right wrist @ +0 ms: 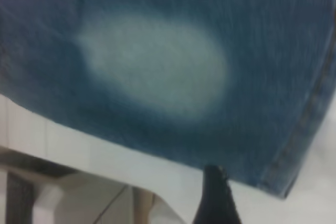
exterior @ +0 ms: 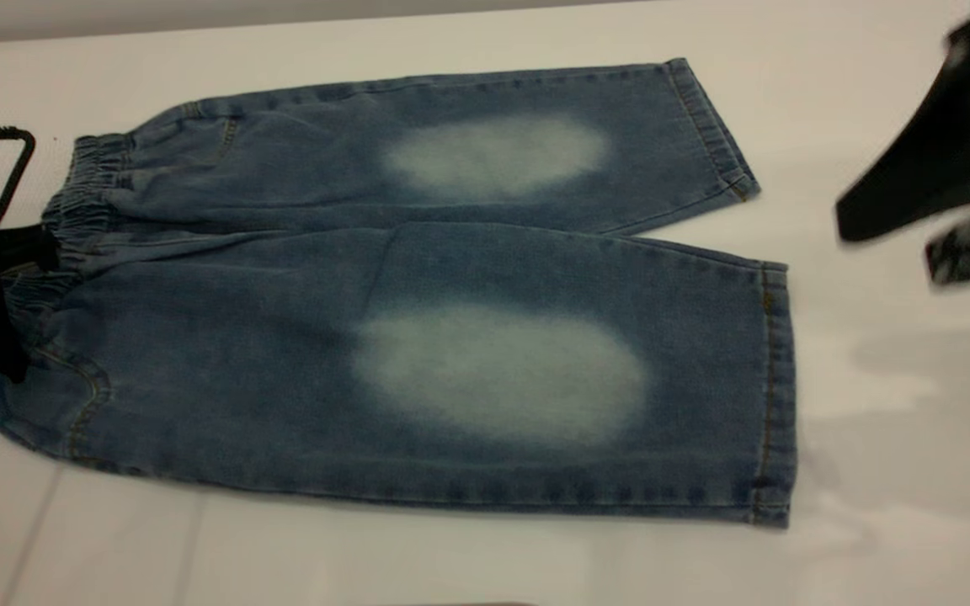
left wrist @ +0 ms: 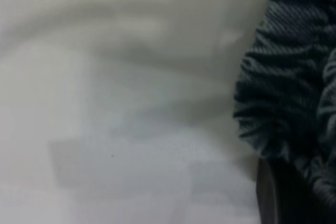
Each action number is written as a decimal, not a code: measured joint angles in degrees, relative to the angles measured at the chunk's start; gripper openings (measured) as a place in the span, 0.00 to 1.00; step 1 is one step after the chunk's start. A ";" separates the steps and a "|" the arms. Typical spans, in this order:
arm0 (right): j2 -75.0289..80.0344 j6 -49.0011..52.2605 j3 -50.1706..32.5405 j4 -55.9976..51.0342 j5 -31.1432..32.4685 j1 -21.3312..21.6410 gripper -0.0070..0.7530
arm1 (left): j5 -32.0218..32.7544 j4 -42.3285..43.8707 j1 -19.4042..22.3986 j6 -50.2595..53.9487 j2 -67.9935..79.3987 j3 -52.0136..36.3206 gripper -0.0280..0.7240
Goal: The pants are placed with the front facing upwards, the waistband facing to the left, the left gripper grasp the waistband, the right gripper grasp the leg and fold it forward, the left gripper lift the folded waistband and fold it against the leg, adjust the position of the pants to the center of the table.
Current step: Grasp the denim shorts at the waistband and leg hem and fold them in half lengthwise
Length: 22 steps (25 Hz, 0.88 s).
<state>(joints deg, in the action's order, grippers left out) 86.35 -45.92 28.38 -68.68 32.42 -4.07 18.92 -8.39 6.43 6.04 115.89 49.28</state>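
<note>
pants (exterior: pixel 418 311) lie flat on the table (exterior: pixel 872 471), front up, waistband (exterior: pixel 81 198) to the left, both legs reaching right. left gripper (exterior: pixel 5 278) sits at the waistband's left edge, touching the gathered denim; whether it grips, i cannot tell. right gripper (exterior: pixel 931 227) hangs in the air right of the far leg (exterior: pixel 493 151), blurred, apart from the cloth, fingers spread a little.
</note>
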 joint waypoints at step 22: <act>34.43 -20.98 0.76 -23.68 9.85 -4.74 0.58 | 2.61 -18.22 0.00 -20.27 -9.55 -0.24 0.14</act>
<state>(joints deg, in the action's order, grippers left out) 120.77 -66.90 29.14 -92.36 42.27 -8.82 21.54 -26.61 6.43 -14.23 106.33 49.04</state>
